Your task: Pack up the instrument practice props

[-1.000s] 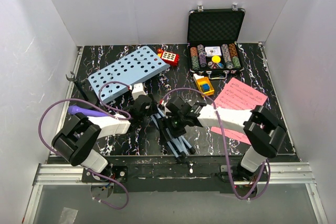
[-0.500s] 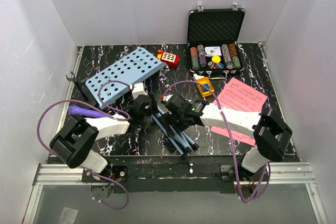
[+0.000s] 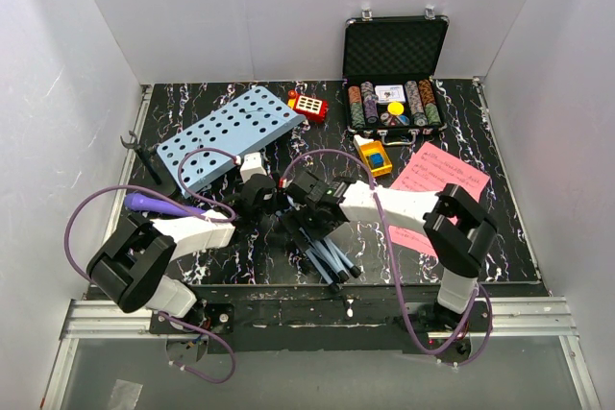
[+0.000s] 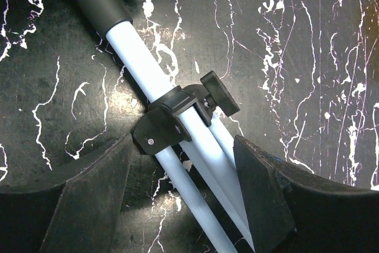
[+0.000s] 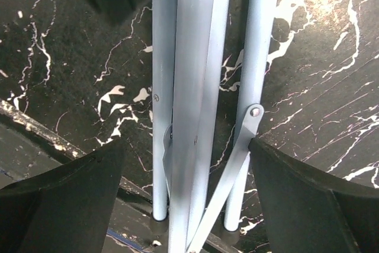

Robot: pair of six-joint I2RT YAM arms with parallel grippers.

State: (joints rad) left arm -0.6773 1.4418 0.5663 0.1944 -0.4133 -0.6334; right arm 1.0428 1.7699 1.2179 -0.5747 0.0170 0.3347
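Note:
The music stand lies flat on the table: its light-blue perforated desk [image 3: 229,133] points back left and its folded tripod legs [image 3: 329,256] point to the front edge. My left gripper [image 3: 268,201] is open astride the stand's pale tube [image 4: 145,69], just below a black clamp with a knob [image 4: 177,117]. My right gripper [image 3: 309,210] is wide open over the folded legs [image 5: 192,75], touching none of them. Pink sheet-music pages [image 3: 437,180] lie at the right. The purple microphone [image 3: 154,204] lies at the left, near the thin black mic stand [image 3: 144,155].
An open black case of poker chips [image 3: 394,84] stands at the back right. A red toy [image 3: 307,104] and a yellow toy [image 3: 373,156] lie near it. White walls close in three sides, and a metal rail [image 3: 307,319] runs along the front.
My right gripper's jaws have spread wide off the legs, and that gripper has shifted toward the back of the table. The left jaws have widened a little. The legs have shifted slightly.

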